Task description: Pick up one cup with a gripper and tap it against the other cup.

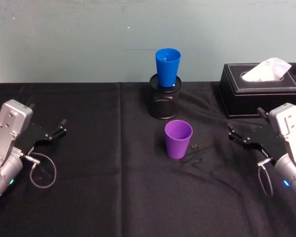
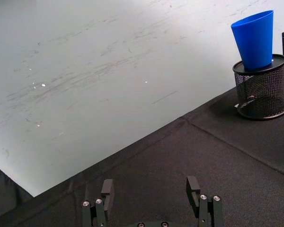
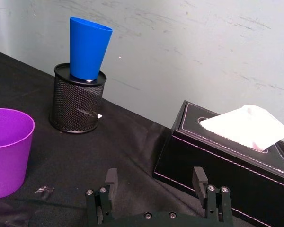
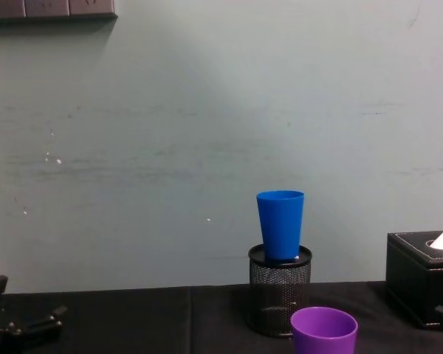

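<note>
Nearest, low on either side, the two grippers sit just above the black cloth [image 1: 113,192]. The left gripper [image 1: 59,127] and the right gripper [image 1: 233,133] are both empty, and each has its fingers spread wide. They are turned inward, facing each other across the middle.

The purple cup [image 1: 178,139] stands upright on the cloth between them, mouth up, with nothing touching it. It is nearer the right gripper, off to that gripper's inner side, and well apart from the left one. A small dark scrap [image 1: 194,146] lies on the cloth just beside the cup, on the right gripper's side; I cannot tell what it is.

Farther out from both grippers, behind the purple cup, the blue cup [image 1: 167,66] stands upright with its base resting on the flat, closed top of a black mesh pen holder [image 1: 164,101], which raises it above the purple cup. Beyond the right gripper sits a black tissue box [image 1: 261,91] with a white tissue [image 1: 267,69] poking out of its top. A pale scuffed wall [image 1: 79,39] closes off the back.
</note>
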Robot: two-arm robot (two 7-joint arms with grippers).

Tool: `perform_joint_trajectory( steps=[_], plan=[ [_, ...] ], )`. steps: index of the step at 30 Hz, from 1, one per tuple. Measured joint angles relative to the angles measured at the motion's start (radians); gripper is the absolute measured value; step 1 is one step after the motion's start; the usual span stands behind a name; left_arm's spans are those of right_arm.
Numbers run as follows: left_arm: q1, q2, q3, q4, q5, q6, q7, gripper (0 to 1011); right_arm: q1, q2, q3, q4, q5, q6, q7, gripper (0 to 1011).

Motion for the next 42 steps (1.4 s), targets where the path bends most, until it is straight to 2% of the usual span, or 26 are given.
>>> perform_joint_trajectory(
  steps=[42],
  plan=[
    [0.0, 0.0, 0.0, 0.0, 0.0, 0.0, 0.0, 1000, 0.0, 0.0, 0.0, 0.0, 0.0, 0.0, 0.0, 1000]
  ],
)
